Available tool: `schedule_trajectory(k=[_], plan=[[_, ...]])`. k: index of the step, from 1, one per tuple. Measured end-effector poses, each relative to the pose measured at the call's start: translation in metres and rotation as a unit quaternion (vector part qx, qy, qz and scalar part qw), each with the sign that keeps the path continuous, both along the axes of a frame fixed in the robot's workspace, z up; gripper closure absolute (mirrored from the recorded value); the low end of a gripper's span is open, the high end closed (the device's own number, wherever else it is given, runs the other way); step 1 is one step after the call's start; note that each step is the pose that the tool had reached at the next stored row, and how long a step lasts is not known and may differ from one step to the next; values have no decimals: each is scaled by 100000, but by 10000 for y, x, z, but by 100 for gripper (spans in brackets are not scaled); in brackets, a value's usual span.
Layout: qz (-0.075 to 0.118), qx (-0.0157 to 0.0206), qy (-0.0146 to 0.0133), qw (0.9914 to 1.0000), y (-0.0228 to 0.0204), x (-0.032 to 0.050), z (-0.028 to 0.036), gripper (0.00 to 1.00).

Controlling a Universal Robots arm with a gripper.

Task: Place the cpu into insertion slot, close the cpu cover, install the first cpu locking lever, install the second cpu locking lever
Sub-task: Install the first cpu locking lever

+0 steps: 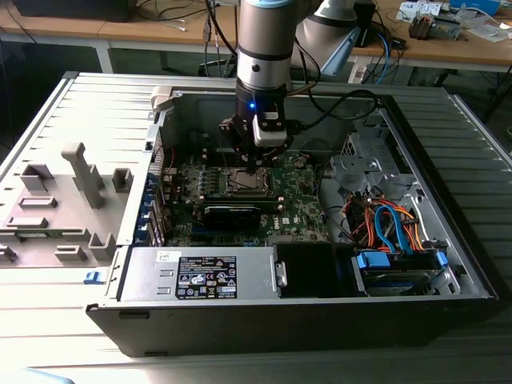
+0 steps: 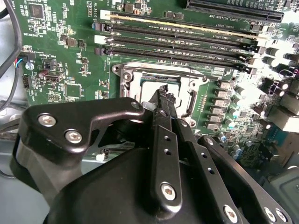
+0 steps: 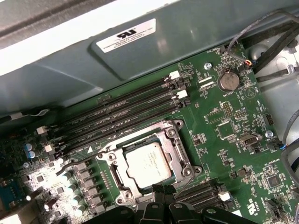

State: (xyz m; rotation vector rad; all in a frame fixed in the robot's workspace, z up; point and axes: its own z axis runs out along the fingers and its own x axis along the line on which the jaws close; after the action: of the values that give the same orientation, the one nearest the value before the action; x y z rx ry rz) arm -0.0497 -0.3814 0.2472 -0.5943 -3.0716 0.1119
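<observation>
The cpu, a pale silvery square, lies flat in the insertion slot on the green motherboard. The cpu cover, a thin silver frame, appears to lie down around the chip's edges. My gripper is shut, its fingertips pressed together with nothing held between them. It hovers just over the edge of the socket. In the second wrist view the gripper's tip points at the cpu inside the slot's metal rim. In the exterior view the gripper hangs right above the socket.
Long black memory slots run beside the socket. A coin battery sits further off on the board. The open case holds a power supply in front and a cable bundle at the exterior view's right. A grey fixture tray lies at its left.
</observation>
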Motion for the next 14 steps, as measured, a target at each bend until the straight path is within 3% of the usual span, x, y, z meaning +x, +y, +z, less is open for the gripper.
schedule_trajectory(k=[14], plan=[[1218,-2,-2,99993,0,0,0,89]])
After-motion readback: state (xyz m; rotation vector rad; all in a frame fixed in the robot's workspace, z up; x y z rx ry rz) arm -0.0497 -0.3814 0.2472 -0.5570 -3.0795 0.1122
